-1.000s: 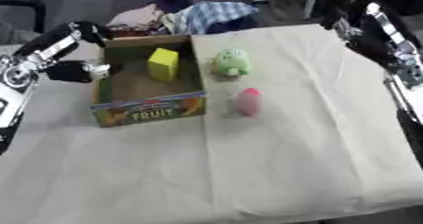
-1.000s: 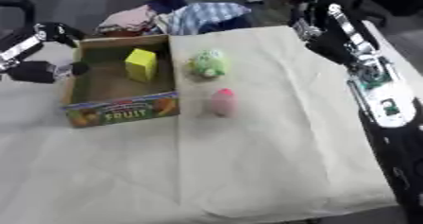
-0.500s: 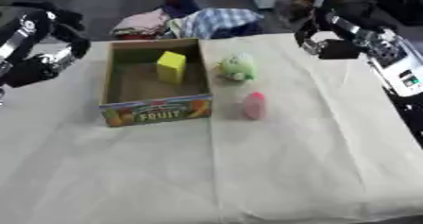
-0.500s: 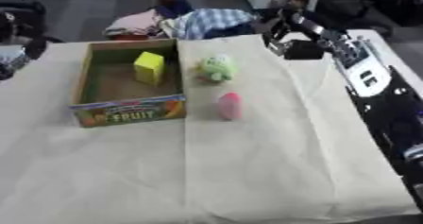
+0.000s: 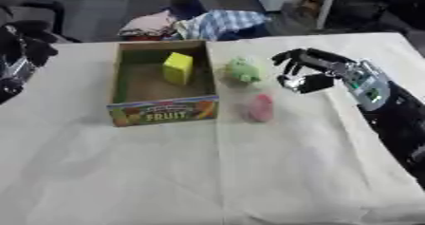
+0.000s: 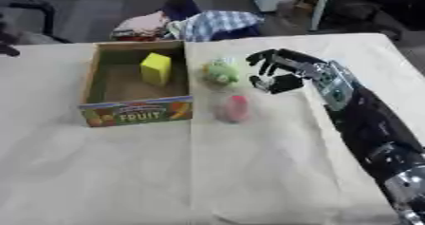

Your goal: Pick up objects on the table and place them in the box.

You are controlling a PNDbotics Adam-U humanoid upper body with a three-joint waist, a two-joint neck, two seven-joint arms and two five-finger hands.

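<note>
Table [image 5: 207, 172] covered by a pale cloth, creased toward the near side. Open box [image 5: 162, 111] left of centre, "FRUIT" printed on its near wall. Green toy [image 5: 242, 70] just right of the box's far end. Pink object [image 5: 261, 107] nearer, right of the box's near corner. Pile of clothes [image 5: 195, 23] at the far edge.

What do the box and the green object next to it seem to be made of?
The box looks like matte cardboard: plain green inner walls and a printed FRUIT label in front. The green object is probably a soft plush toy, judging by its rounded, fuzzy outline; the pictures leave this open.
</note>
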